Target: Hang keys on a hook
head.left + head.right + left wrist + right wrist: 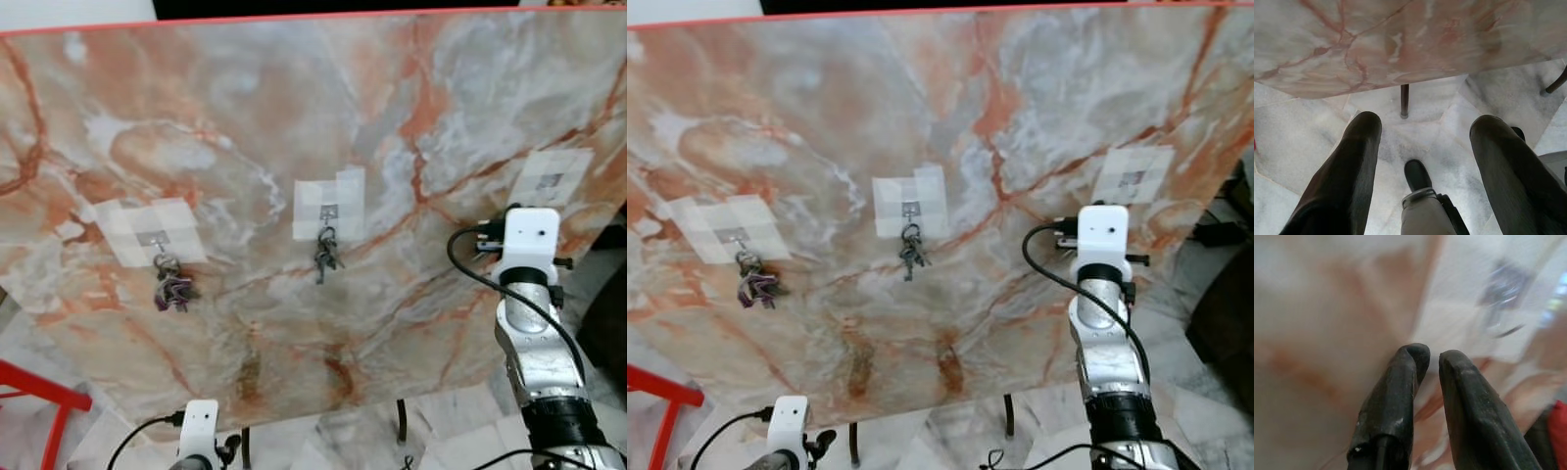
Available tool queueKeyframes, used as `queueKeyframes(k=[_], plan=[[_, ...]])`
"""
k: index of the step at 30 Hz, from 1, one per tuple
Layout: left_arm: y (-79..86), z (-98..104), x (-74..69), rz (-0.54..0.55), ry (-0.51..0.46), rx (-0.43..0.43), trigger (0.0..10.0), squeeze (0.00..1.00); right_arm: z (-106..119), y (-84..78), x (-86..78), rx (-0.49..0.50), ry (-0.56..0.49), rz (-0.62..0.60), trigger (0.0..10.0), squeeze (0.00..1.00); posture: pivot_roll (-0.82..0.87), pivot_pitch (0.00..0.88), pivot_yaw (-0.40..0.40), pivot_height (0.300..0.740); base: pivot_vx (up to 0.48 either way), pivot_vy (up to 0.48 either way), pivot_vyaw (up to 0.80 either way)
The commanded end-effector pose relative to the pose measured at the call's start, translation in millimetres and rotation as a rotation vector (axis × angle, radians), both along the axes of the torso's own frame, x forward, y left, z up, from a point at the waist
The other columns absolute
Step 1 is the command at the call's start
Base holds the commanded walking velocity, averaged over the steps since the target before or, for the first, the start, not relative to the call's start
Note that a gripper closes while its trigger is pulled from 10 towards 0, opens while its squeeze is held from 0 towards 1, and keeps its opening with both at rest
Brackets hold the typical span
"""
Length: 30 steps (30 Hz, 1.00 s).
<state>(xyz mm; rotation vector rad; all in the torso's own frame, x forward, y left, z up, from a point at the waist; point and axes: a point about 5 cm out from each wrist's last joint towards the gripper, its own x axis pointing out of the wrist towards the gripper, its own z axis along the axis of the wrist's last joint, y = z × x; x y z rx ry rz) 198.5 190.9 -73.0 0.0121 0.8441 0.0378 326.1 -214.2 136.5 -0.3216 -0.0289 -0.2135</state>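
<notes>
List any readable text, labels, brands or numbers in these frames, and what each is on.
None can be read.
The marble board, the taped hook patches and the white wrist housing carry no legible writing.
The two key bunches are too small to show any stamping.

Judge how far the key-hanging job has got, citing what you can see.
Done: a purple-tagged key bunch hangs on the left taped hook, a dark metal key bunch on the middle one. In hand: the right gripper, fingers nearly closed, is raised near the bare right taped hook; no key is discernible between them. Left: filling that hook. The left gripper hangs open, idle.
</notes>
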Motion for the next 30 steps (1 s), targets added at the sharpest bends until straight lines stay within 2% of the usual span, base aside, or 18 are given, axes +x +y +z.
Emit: queueKeyframes(k=[1, 9, 14, 22, 24, 25, 27, 29, 30], plan=[[0.0, -1.8, -2.9, 0.005, 0.014, -0.004, 10.0, 0.0, -13.3, 17.4, -0.9, 0.01, 0.075, 0.084, 10.0, 0.0, -0.15, 0.034, -0.001, 0.74, 0.0, 0.0, 0.0], [0.2, -1.6, -2.5, 0.005, 0.013, -0.003, 10.0, 0.0, -23.1, 11.5, -2.1, 0.109, 0.109, 0.054, 10.0, 0.0, -0.15, 0.033, 0.0, 0.74, 0.0, 0.0, 0.0], [0.2, -1.8, -2.8, 0.006, 0.013, -0.003, 10.0, 0.0, -32.4, 8.4, -6.2, 0.205, 0.142, 0.111, 10.0, 0.0, -0.15, 0.032, 0.0, 0.74, 0.0, 0.0, 0.0], [0.1, -2.1, -3.3, 0.005, 0.014, -0.003, 10.0, 0.0, -46.0, 11.2, -19.6, 0.212, 0.221, 0.191, 10.0, 0.0, -0.15, 0.032, -0.002, 0.74, 0.0, 0.0, 0.0], [0.1, -2.0, -3.3, 0.005, 0.014, -0.003, 10.0, 0.0, -69.8, 10.2, -30.3, 0.194, 0.387, 0.211, 10.0, 0.0, -0.15, 0.031, -0.005, 0.74, 0.0, 0.0, 0.0], [0.1, -2.0, -3.3, 0.005, 0.014, -0.003, 10.0, 0.0, -69.8, 10.2, -30.3, 0.194, 0.387, 0.211, 10.0, 0.0, -0.15, 0.031, -0.005, 0.74, 0.0, 0.0, 0.0], [-0.2, -1.9, -2.9, 0.003, 0.014, -0.004, 10.0, 0.0, -96.8, 9.5, -40.1, 0.156, 0.555, 0.222, 10.0, 0.0, -0.15, 0.031, -0.005, 0.74, 0.0, 0.0, 0.0], [-0.2, -1.9, -2.9, 0.003, 0.014, -0.004, 10.0, 0.0, -102.9, 8.2, -41.0, 0.185, 0.572, 0.203, 10.0, 0.0, -0.15, 0.031, -0.005, 0.74, 0.0, 0.0, 0.0], [-0.6, -1.9, -2.6, 0.002, 0.015, -0.005, 10.0, 0.0, -117.7, 3.2, -43.0, 0.23, 0.612, 0.143, 10.0, 0.0, -0.15, 0.025, -0.01, 0.74, 0.0, 0.0, 0.0]])
